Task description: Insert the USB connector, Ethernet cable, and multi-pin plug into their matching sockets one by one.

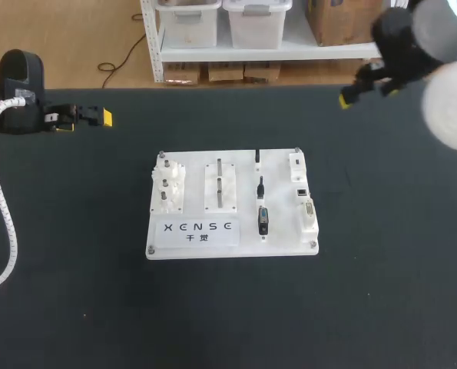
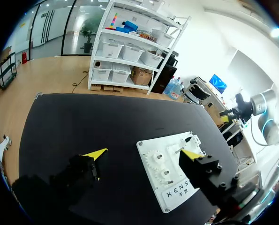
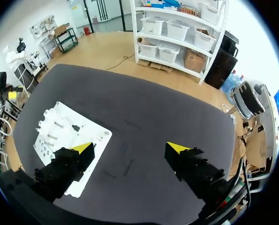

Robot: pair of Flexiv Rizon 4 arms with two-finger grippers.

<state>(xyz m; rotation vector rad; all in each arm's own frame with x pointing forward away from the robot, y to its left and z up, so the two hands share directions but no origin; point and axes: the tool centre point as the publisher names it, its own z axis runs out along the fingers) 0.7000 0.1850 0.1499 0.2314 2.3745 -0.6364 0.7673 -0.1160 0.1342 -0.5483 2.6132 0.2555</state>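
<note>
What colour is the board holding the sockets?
The board is white, with dark lettering at its front; best seen in the head view.

Tabletop (image 1: 74, 307): dark, matte, black throughout. One thing lies directly on it: a white rectangular board (image 1: 282, 246), flat, long sides parallel to the tabletop's far edge. The dark surface shows on every side of the board, widest toward its near side. Small screws (image 1: 313, 244) sit at the board's corners. A printed label strip (image 1: 197, 231) runs along its near-left part.
</note>
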